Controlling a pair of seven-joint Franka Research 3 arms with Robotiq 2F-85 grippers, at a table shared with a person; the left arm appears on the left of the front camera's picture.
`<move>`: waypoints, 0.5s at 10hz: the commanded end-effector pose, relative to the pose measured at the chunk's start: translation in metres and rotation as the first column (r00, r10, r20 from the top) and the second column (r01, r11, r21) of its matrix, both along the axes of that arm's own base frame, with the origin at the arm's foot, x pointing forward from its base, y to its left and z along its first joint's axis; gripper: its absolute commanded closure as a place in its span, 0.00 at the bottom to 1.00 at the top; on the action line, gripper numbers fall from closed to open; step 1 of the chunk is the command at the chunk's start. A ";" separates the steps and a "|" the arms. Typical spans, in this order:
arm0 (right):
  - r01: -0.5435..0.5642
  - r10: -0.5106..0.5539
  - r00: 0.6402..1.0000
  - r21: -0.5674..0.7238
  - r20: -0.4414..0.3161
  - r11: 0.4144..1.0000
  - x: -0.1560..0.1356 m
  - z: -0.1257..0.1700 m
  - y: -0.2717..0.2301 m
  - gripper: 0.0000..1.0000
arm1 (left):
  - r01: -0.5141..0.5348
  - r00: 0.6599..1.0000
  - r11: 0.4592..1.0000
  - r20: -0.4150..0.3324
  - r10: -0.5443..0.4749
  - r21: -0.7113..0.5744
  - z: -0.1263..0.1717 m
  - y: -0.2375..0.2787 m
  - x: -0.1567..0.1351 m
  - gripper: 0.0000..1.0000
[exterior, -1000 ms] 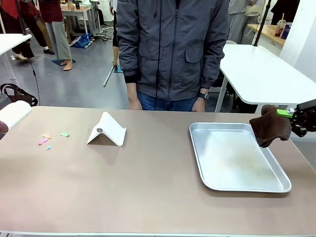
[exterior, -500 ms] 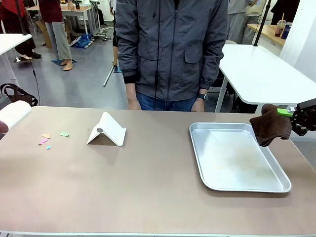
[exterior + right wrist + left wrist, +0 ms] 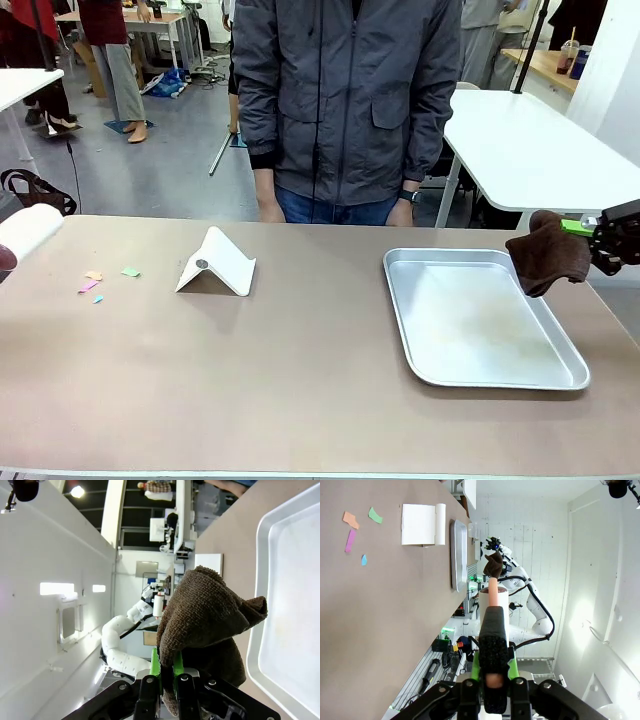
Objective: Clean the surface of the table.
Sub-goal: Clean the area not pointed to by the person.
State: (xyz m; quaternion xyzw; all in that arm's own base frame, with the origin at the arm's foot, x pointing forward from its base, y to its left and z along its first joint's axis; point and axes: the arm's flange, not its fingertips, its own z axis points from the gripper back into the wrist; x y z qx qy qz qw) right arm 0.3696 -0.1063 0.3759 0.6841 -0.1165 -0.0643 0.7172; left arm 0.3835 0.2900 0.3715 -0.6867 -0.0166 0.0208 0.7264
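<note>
**Table** [image 3: 300, 400]: beige-brown top, spanning the front view from near edge to the person's side. Nothing on it has moved since a second ago.
- **Paper scraps** [image 3: 100, 280]: small coloured bits lying loose on the left part of the top.
- **White folded stand** [image 3: 218, 262]: tent-shaped, left of centre, resting on the top.
- **Metal tray** [image 3: 403, 300]: lying flat on the right part.

**Brown cloth** [image 3: 547, 255]: hangs by the tray's far right corner, at the same height as a second ago. Contact with the rim cannot be made out.

**Right gripper** [image 3: 167, 677]: fingers pressed together, pinching the brown cloth.

**Left gripper** [image 3: 493, 630]: fingers clamped on a white roll [image 3: 28, 228], held at the table's left edge.

**Person** [image 3: 345, 100]: standing at the far side, arms down.
</note>
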 end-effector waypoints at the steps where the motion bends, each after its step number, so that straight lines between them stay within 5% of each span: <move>1: 0.001 -0.001 1.000 0.021 0.015 1.000 0.003 0.006 0.002 0.89 | 0.005 1.000 1.000 0.018 -0.005 0.000 0.002 -0.002 -0.004 0.86; 5: 0.001 -0.001 1.000 0.021 0.015 1.000 0.003 0.006 0.002 0.89 | 0.005 1.000 1.000 0.018 -0.005 0.000 0.002 -0.002 -0.004 0.86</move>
